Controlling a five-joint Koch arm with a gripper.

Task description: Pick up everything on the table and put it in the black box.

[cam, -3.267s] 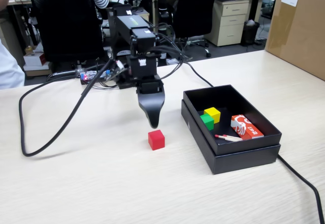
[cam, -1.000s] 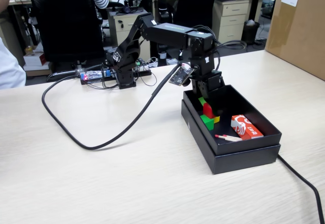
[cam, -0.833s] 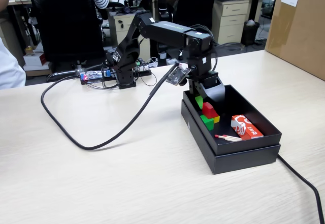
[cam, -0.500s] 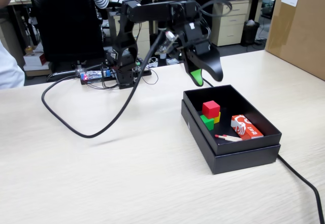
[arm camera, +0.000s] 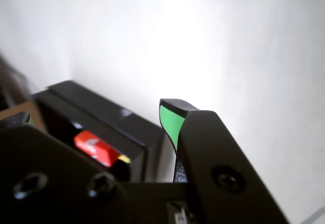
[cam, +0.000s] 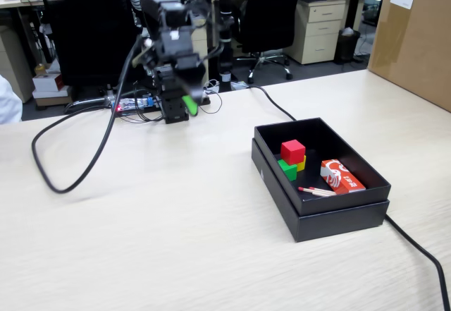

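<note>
Fingers (cam: 189, 104) well apart from red cube (cam: 292, 151).

— What's on the light beige wood-grain worktop (cam: 176, 240)?
— A shallow matte black box (cam: 318, 205) at right, a looping black cable (cam: 70, 177) at left — and a brown cardboard carton (cam: 412, 36) far right.

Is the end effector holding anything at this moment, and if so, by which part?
Nothing: the end effector is raised and empty, and the red cube sits in the black box.
</note>
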